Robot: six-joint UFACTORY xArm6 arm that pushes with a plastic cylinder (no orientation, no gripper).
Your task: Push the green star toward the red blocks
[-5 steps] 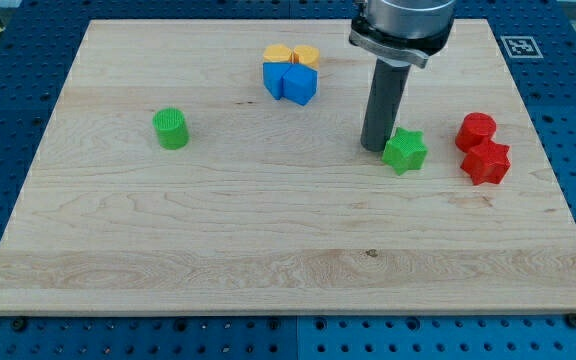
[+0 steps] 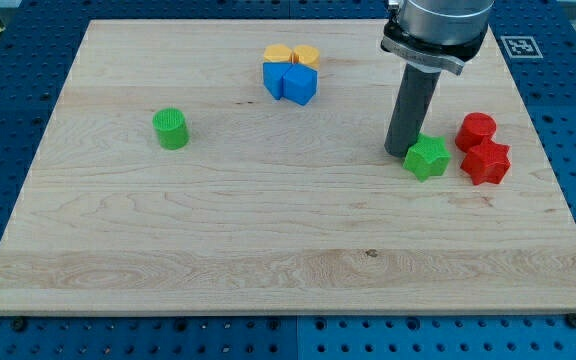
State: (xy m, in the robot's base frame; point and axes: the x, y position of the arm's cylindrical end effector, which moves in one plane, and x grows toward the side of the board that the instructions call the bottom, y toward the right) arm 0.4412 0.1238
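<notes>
The green star (image 2: 427,158) lies on the wooden board at the view's right. My tip (image 2: 399,152) touches the star's left side. Two red blocks sit just right of the star: a red cylinder (image 2: 476,131) and below it a red star-like block (image 2: 487,162). A narrow gap separates the green star from the red star-like block.
A green cylinder (image 2: 171,128) stands at the view's left. Two blue blocks (image 2: 290,82) and two orange blocks (image 2: 292,55) cluster at the top middle. The board's right edge (image 2: 543,150) is close behind the red blocks. A marker tag (image 2: 521,45) sits at the top right.
My tip moved to the view's right and pushed the green star right and slightly down, closer to the red blocks. Other blocks have not moved.
</notes>
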